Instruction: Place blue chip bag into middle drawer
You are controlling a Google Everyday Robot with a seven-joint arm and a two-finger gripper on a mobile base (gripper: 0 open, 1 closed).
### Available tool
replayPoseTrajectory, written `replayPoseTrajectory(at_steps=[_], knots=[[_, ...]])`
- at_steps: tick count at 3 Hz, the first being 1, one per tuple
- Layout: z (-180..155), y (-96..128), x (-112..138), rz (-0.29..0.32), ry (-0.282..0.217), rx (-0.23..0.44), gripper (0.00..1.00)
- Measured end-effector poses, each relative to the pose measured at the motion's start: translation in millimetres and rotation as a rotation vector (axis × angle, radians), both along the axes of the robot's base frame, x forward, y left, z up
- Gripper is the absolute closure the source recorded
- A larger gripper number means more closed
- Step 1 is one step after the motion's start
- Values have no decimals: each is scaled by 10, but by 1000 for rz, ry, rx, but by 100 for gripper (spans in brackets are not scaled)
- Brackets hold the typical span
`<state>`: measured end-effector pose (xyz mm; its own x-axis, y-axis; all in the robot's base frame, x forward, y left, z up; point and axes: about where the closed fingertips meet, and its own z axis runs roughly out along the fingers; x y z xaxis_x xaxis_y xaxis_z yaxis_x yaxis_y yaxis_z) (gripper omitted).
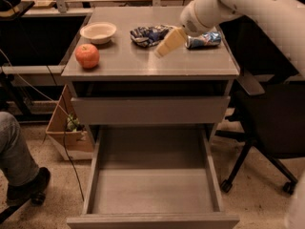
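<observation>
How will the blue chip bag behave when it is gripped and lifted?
The bag looks crumpled, so it will probably crush and flop rather than hold shape. It lies low and thin, so likely light. Its foil-like skin may slip. The claw hangs at its end nearer the can.

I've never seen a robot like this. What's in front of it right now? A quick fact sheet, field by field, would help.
Item to move: blue chip bag, lying crumpled at the back of the cabinet top
Destination: middle drawer, pulled open, bag not yet in it
Gripper: gripper, over the cabinet top just right of the bag, between it and the drink can
Other items on top: white bowl, apple
Upper drawer: upper drawer, shut
Nearby: person's leg at the left edge
</observation>
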<state>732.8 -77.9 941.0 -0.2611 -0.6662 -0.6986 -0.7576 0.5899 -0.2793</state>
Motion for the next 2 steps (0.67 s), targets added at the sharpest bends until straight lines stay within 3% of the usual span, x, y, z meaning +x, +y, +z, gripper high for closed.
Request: replayPoseTrajectory(at_steps=[1, 2], knots=[[-119, 198, 469, -68, -12, 41, 0], [-386, 431, 1052, -138, -13, 23, 0]])
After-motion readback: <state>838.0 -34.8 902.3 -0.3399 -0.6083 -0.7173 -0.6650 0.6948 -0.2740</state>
